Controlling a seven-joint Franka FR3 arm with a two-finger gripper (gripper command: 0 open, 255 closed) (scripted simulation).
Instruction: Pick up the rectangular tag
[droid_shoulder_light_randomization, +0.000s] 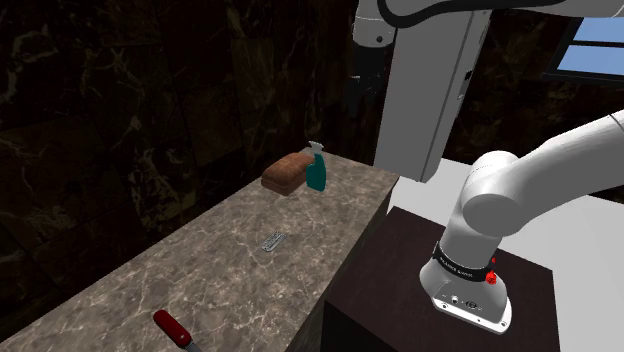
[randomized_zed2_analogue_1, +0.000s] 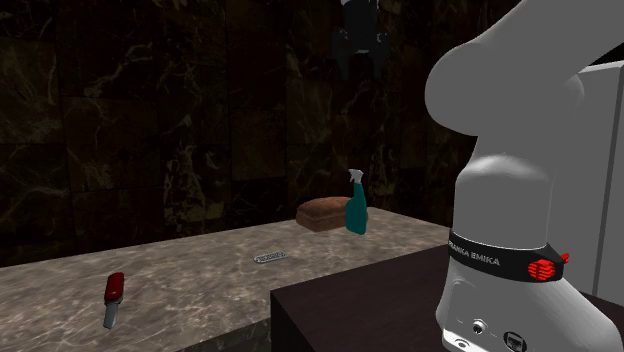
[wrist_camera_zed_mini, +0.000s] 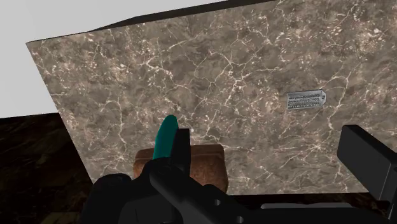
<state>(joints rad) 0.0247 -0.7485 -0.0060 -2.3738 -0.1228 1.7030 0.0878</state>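
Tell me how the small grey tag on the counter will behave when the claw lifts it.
The tag lies flat and thin on the counter, so it probably offers little edge to pinch. It looks small, so likely light. On that smooth-looking surface it may slide rather than lift.

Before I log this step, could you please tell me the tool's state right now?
Tool: open, holding nothing.

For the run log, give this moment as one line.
gripper high above counter, jaws open | rectangular tag flat on counter, not yet grasped
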